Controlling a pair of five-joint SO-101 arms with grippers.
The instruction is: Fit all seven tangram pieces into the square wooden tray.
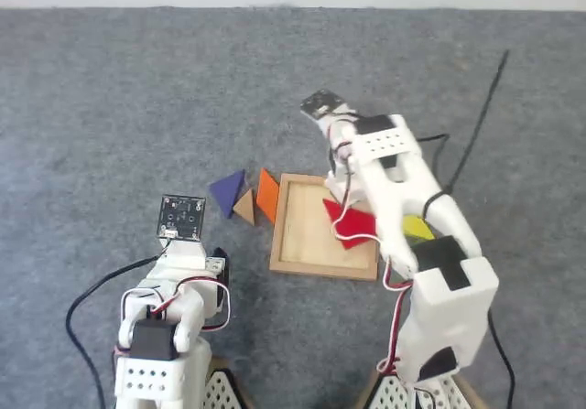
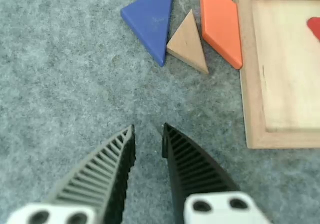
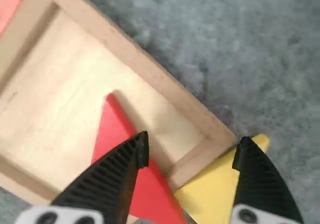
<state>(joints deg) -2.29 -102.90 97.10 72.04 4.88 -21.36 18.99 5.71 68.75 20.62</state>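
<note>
The right gripper [image 3: 194, 143] hangs spread wide, pinching nothing, astride a corner of the wooden tray [image 3: 150, 68]. The red triangle [image 3: 117, 134] lies under one finger inside the tray (one end seems to ride the rim), the yellow piece [image 3: 215, 194] under the other, outside. Best nudge the red flat into the corner without snagging the yellow. The left gripper [image 2: 148, 130], barely parted, holds nothing.

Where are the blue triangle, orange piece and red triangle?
blue triangle [image 2: 151, 21], left wrist view, middle of its face.
orange piece [image 2: 220, 23], left wrist view, middle of its face.
red triangle [image 3: 115, 126], right wrist view, near its tip.
</note>
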